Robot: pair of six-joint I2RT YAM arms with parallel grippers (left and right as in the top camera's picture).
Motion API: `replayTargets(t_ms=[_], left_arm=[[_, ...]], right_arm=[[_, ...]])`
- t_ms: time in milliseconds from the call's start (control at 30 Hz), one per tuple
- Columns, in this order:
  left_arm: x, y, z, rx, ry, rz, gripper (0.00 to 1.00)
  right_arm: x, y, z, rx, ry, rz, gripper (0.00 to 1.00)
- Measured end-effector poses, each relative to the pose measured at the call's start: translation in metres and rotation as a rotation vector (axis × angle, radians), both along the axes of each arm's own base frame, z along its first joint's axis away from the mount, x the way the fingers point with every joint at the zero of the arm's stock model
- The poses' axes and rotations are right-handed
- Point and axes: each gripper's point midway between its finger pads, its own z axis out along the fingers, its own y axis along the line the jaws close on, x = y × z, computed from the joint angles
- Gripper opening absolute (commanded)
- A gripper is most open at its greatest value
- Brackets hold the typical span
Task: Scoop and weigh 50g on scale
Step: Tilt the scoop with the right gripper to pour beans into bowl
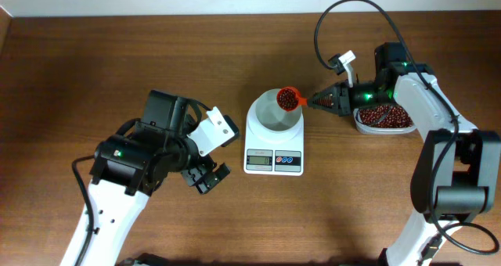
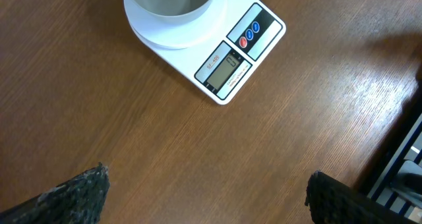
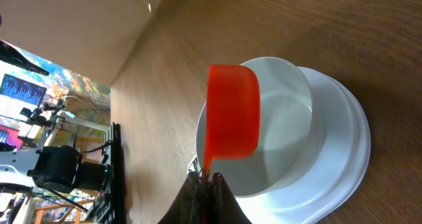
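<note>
Right fingers (image 3: 206, 183) clamping orange scoop (image 3: 232, 112), left fingers (image 2: 72, 197) spread wide, white scale (image 1: 255, 139), grey display (image 1: 259, 161), round bowl (image 1: 266, 122)

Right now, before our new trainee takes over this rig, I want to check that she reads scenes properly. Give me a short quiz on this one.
1. True or false: the orange scoop is empty.
2. The scoop hangs above: A) the white bowl on the scale; B) the bean tub; C) bare table.
3. Fill in: the left jaws stand ____.
Key: 1 false, it holds red beans; 2 A; 3 open.
</note>
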Motion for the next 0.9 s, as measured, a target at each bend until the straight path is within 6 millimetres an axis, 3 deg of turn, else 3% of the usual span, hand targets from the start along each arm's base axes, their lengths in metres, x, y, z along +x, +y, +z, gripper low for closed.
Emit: replayTargets(t_ms=[133,367,567,767,900], left_arm=[[0.000,0.000,0.000,0.000,0.000,0.000,0.99],[0.000,0.000,0.000,0.000,0.000,0.000,0.99],[0.000,0.000,0.000,0.000,0.000,0.000,0.99],[0.000,0.000,0.000,0.000,0.000,0.000,0.99],[0.000,0.000,0.000,0.000,0.000,0.000,0.99]], right_arm=[[-0.001,0.001,0.000,0.001,0.003,0.002,0.04],[-0.004,0.015,-0.019,-0.137,-0.058,0.062,0.04],[0.003,0.014,-0.005,-0.177,-0.122,0.064,0.04],[0.004,0.004,0.020,-0.314,-0.228,0.033,0.04],[-0.002,0.017,0.007,-0.441,-0.253,0.076,0.04]])
